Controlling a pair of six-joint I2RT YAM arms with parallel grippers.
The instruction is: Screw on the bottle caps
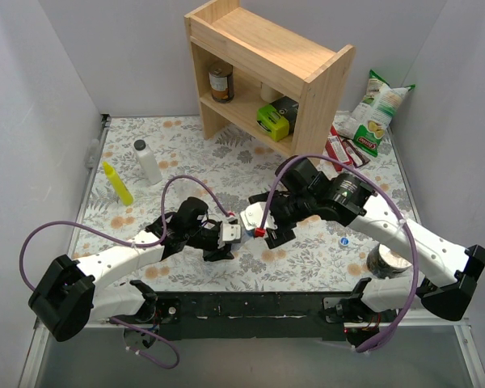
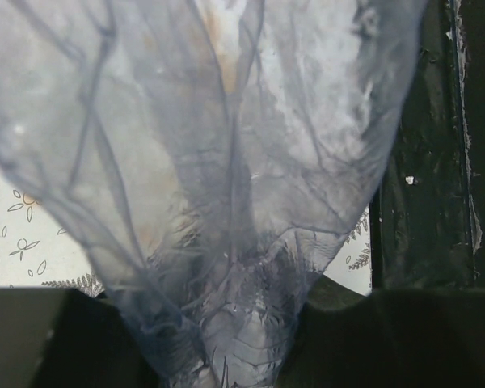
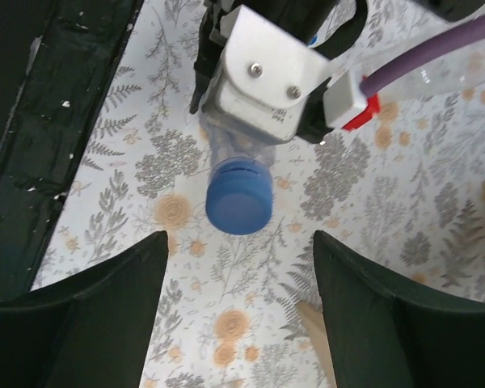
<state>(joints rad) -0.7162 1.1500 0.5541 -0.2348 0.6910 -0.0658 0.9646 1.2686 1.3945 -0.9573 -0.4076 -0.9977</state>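
Left hand (image 1: pixel 226 234) clamped on bottle (image 2: pixel 226 202), neck aimed at right hand (image 3: pixel 238 242); right open, cap (image 3: pixel 238 204) dead ahead, not touching.

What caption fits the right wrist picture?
Blue cap on the bottle, right gripper open in front of it.

A light wooden shelf unit (image 1: pixel 307 69) stands at the far side of a floral-patterned table cover (image 1: pixel 186 153), holding a labelled tin can (image 1: pixel 221 82) and a green box (image 1: pixel 272 121). Left of it, an opaque white dark-capped bottle (image 1: pixel 148 162) stands near a lying yellow plastic squeeze bottle (image 1: pixel 117 183).
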